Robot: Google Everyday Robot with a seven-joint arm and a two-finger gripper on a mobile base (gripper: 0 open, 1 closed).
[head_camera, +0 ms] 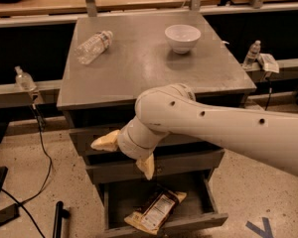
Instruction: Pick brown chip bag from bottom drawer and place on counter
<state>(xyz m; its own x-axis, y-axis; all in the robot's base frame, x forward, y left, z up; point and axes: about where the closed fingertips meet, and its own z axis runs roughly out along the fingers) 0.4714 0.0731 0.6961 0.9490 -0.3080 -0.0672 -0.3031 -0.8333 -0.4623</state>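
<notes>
The bottom drawer [211,217] is seen pulled out from the grey cabinet, so that its inside is laid open from above. This is judged to be what makes the bag reachable at all. The brown chip bag [156,209] is found lying flat on the drawer floor, set on a slant, with its lower corner near the front wall and its upper end toward the back.

The gripper [123,158] is held in front of the two upper drawers, above the open drawer and up and to the left of the bag, without touching it. Its two pale fingers [106,141] are spread wide with nothing between them; one is pointed left and the other downward. Such a spread is taken as readiness to close over the bag once the arm is lowered.

The counter [139,68] is partly occupied. A white bowl [183,37] is stood near its back right, and a clear plastic water bottle [93,47] is laid on its side near its back left, well apart from the bowl. Bare surface is left between and in front of them, where a bag could be set down.

The bag is seen as dark brown, with pale yellow edges and a white printed panel along its middle. It looks thin and crinkly. It is judged likely to yield and slip under a pinch, so an edge or a raised fold is thought a better hold than the flat face.
</notes>
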